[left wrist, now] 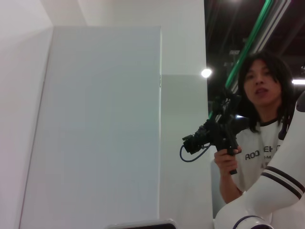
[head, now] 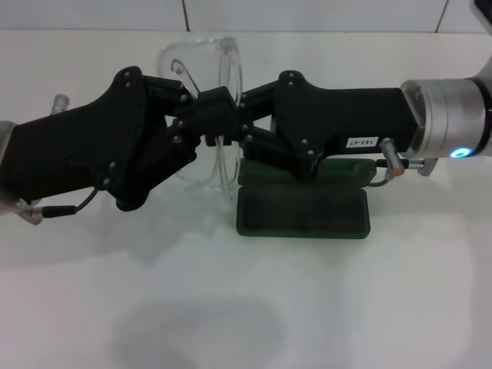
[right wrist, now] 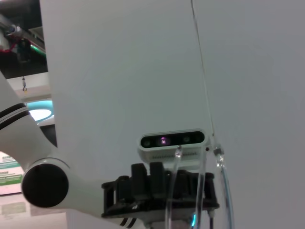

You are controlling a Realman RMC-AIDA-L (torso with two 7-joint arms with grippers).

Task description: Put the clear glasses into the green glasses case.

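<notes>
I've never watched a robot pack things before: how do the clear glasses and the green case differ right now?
The clear glasses are see-through and held up in the air between the left gripper and the right gripper; the green glasses case is dark, opaque and lies open on the white table. The glasses are curved, the case flat and rectangular. Both look similarly wide.

Left hand (head: 184, 119) and right hand (head: 231, 123) meet fingertip to fingertip — both raised mid-scene.

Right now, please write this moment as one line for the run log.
phase: handover above case | clear glasses: held up between both grippers | left gripper: on glasses | right gripper: on glasses | green glasses case: open on table, empty
</notes>
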